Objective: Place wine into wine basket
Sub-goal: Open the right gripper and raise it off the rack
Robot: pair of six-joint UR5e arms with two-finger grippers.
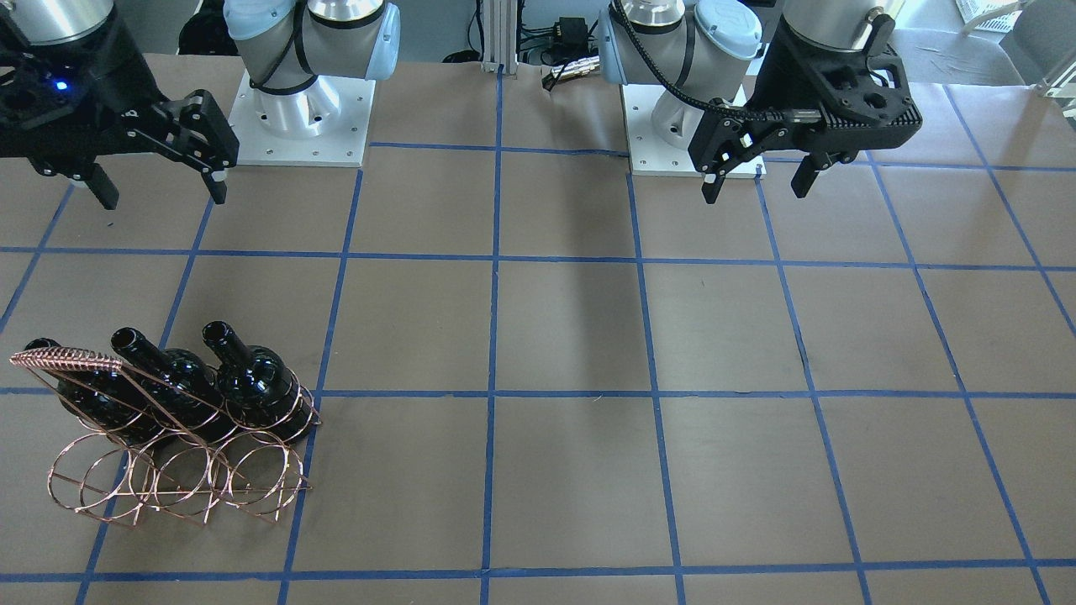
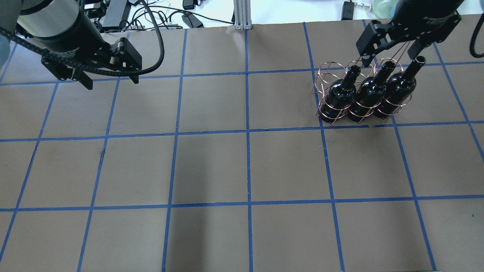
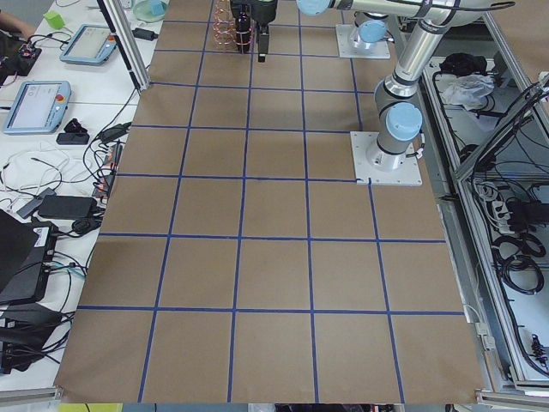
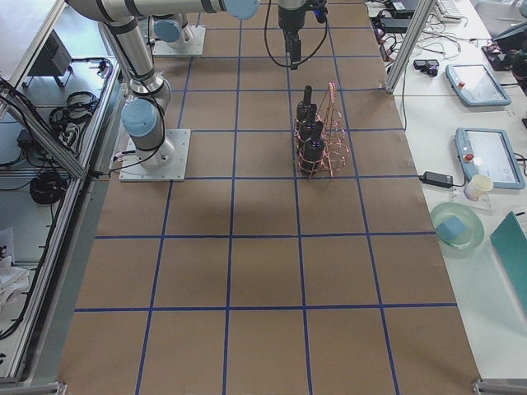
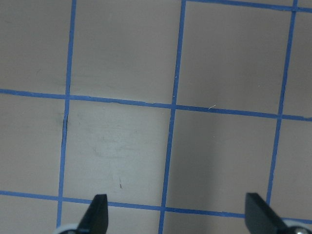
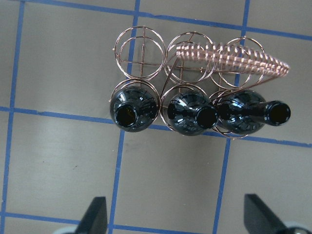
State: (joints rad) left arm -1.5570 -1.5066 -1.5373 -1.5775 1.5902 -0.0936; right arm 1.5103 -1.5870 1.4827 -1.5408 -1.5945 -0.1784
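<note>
Three wine bottles (image 6: 187, 111) stand in the wine basket (image 6: 229, 58) near the bench's (image 2: 211, 170) operator-side edge, right of its middle. The right end effector (image 1: 164, 200), above them, and the left end effector (image 1: 756, 193) gape empty. Descending carelessly could clip a neck, tipping the basket.

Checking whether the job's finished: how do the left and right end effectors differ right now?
The left end effector hangs over bare table, while the right end effector hangs at the wine basket's end of the table. The left wrist view shows only taped paper; the right wrist view shows the basket with three wine bottles standing in one row of rings. Both are open and empty.
</note>
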